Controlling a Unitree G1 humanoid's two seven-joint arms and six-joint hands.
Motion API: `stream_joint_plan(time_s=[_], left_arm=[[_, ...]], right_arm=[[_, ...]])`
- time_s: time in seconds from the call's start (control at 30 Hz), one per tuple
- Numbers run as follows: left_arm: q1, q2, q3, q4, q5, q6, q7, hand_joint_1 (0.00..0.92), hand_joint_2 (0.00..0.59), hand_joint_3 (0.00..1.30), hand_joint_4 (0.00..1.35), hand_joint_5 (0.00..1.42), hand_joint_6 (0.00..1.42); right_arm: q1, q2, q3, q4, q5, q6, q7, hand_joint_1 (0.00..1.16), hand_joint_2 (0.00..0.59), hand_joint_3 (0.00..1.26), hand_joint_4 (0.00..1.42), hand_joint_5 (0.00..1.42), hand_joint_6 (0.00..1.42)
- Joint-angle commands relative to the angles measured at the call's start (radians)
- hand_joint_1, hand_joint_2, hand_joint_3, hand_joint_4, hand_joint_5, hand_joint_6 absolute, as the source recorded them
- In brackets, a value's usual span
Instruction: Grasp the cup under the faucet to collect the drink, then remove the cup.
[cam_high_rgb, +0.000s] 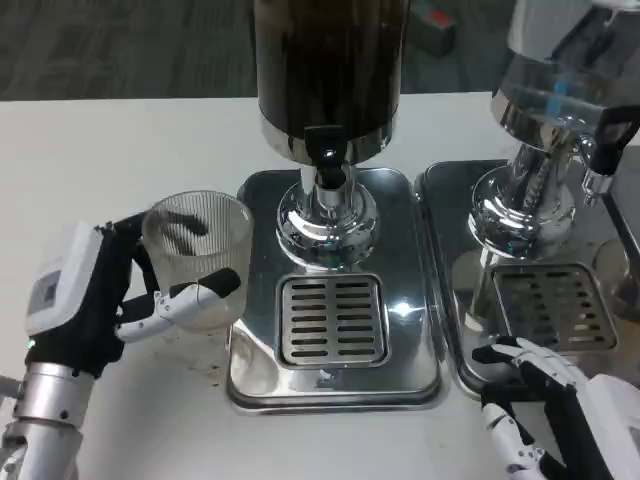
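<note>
My left hand (95, 300) sits at the left of the frame and grips the cup (197, 258), a clear ribbed tumbler: my thumb crosses its near wall and my dark fingers show blurred through the plastic behind it. The cup is held upright just left of the drip tray (335, 385), beside it and not under the faucet (327, 150), which hangs above the tray's slotted grate (331, 320) in the middle of the frame. I cannot tell whether the cup's base touches the white table (90, 160) or is lifted slightly, and I cannot make out any drink inside it. The dark dispenser (330, 70) above the faucet is cut off by the top edge, so only its lower body and chrome stand show. At the upper right a 2nd dispenser (560, 100) with a clear tank is cut by the top and right edges; it stands on its own tray (445, 300), also cropped at the right. My right hand (555, 400) lies at the lower right, fingers spread apart and holding nothing, fingertips at the near rim of that 2nd tray; its wrist runs out of the frame's bottom corner.
</note>
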Motion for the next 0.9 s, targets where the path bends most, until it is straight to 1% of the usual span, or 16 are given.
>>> stream_joint_plan(time_s=[0.03, 0.27, 0.33, 0.53, 0.77, 0.9], left_arm=[[-0.033, -0.026, -0.001, -0.015, -0.008, -0.008, -0.014, 0.316, 0.080, 0.70, 0.87, 1.06, 1.42], [-0.046, -0.039, -0.001, 0.001, -0.013, -0.012, -0.041, 0.323, 0.078, 0.70, 0.87, 1.06, 1.42], [-0.051, -0.041, -0.005, 0.011, -0.012, -0.014, -0.048, 0.321, 0.079, 0.70, 0.87, 1.06, 1.42], [-0.064, -0.052, -0.015, 0.041, -0.008, -0.018, -0.064, 0.317, 0.080, 0.70, 0.87, 1.06, 1.42], [-0.097, -0.070, -0.037, 0.079, 0.009, -0.017, -0.070, 0.315, 0.080, 0.70, 0.87, 1.06, 1.42], [-0.116, -0.073, -0.055, 0.105, 0.014, -0.019, -0.069, 0.315, 0.080, 0.70, 0.87, 1.06, 1.42]], right_arm=[[0.015, 0.006, -0.002, -0.014, 0.002, -0.008, -0.010, 0.07, 0.482, 0.33, 0.19, 0.17, 0.32], [0.024, 0.033, 0.007, -0.043, -0.004, 0.000, -0.012, 0.07, 0.489, 0.33, 0.19, 0.17, 0.32], [0.024, 0.040, 0.008, -0.054, -0.010, 0.003, -0.011, 0.10, 0.498, 0.33, 0.19, 0.17, 0.32], [0.019, 0.066, 0.008, -0.089, -0.015, 0.014, -0.011, 0.11, 0.496, 0.34, 0.19, 0.17, 0.32], [0.014, 0.090, 0.008, -0.117, -0.022, 0.014, -0.011, 0.11, 0.495, 0.34, 0.19, 0.17, 0.32], [0.021, 0.103, 0.012, -0.129, -0.027, 0.016, -0.017, 0.12, 0.497, 0.35, 0.19, 0.18, 0.34]])
